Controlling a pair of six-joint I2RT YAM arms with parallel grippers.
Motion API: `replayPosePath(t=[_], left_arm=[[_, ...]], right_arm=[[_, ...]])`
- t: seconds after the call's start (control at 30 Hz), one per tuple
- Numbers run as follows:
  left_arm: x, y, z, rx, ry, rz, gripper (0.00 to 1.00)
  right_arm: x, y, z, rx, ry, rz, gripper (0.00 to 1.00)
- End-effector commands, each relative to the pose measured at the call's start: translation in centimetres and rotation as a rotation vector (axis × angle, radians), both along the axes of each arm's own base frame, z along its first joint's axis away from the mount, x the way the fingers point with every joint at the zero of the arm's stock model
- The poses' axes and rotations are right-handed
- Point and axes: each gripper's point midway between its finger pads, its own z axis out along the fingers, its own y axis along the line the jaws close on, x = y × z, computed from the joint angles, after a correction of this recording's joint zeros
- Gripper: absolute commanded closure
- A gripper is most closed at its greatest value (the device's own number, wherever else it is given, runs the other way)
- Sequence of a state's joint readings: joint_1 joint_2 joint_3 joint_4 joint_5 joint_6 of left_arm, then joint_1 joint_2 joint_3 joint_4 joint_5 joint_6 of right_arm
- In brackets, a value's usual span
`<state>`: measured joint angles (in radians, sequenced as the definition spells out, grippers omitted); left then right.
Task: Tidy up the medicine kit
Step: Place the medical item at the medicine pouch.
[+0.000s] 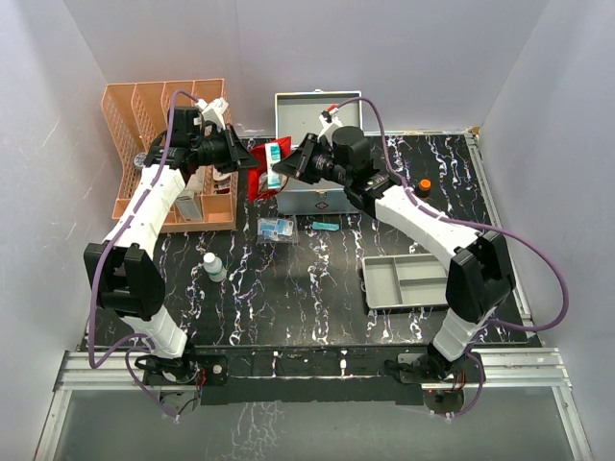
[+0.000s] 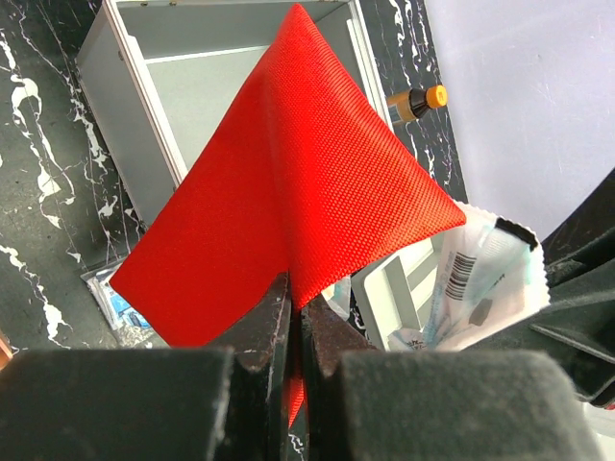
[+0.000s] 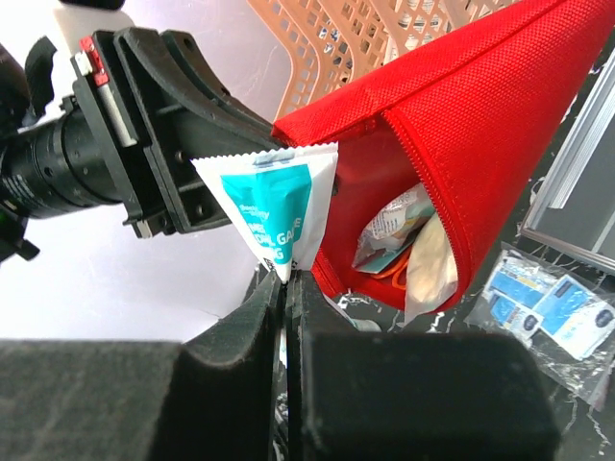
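While left gripper (image 2: 296,309) is clamping red pouch (image 2: 288,192) beside open medicine kit (image 1: 309,117), right gripper (image 3: 285,288) is pinching 1 sachet (image 3: 274,206) at pouch mouth; likely loading pouch, next needing deeper insertion.

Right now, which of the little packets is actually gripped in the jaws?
The white-and-teal sachet, pinched in the shut right jaws at the red pouch's open mouth. The blue packets in clear wrap lie loose on the table.

I see a rack (image 1: 144,125) upper left, a bottle (image 1: 213,266) lower left, a tray (image 1: 408,280) lower right, a red pouch (image 3: 461,125) gaping, a sachet (image 3: 279,206) at its mouth.
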<state>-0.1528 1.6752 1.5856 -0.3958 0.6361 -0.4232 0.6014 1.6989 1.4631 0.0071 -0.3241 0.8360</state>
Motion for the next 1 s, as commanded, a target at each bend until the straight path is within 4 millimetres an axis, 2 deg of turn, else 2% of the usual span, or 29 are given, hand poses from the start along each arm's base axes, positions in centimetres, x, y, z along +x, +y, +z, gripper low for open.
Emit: replayPosePath(t=[0.0,0.3,0.4,0.63,0.8,0.97], left_arm=[[-1.2,-0.5,2.8,-0.032,-0.067,-0.026,1.0],[-0.9,-0.5,2.9,-0.035,-0.071,-0.021,1.0],[-0.9,-0.5,2.9,-0.036,-0.073,-0.019,1.0],[-0.9,-0.5,2.9,-0.036,-0.072,-0.02,1.0],[-1.1,-0.6,2.8,-0.037,-0.068,-0.025,1.0],[-1.3,-0.6,2.6,-0.043,-0.062,-0.031,1.0]], right_arm=[[0.7,0.5,1.7,0.1,0.015,-0.036,1.0],[0.1,1.3,-0.4,0.08,0.109,-0.01,1.0],[0.2,1.8,-2.6,0.056,0.164,0.0,1.0],[0.5,2.1,-4.4,0.031,0.213,-0.005,1.0],[1.1,2.3,-4.2,0.033,0.207,-0.013,1.0],[2.3,1.8,-2.7,0.041,0.151,-0.068,1.0]])
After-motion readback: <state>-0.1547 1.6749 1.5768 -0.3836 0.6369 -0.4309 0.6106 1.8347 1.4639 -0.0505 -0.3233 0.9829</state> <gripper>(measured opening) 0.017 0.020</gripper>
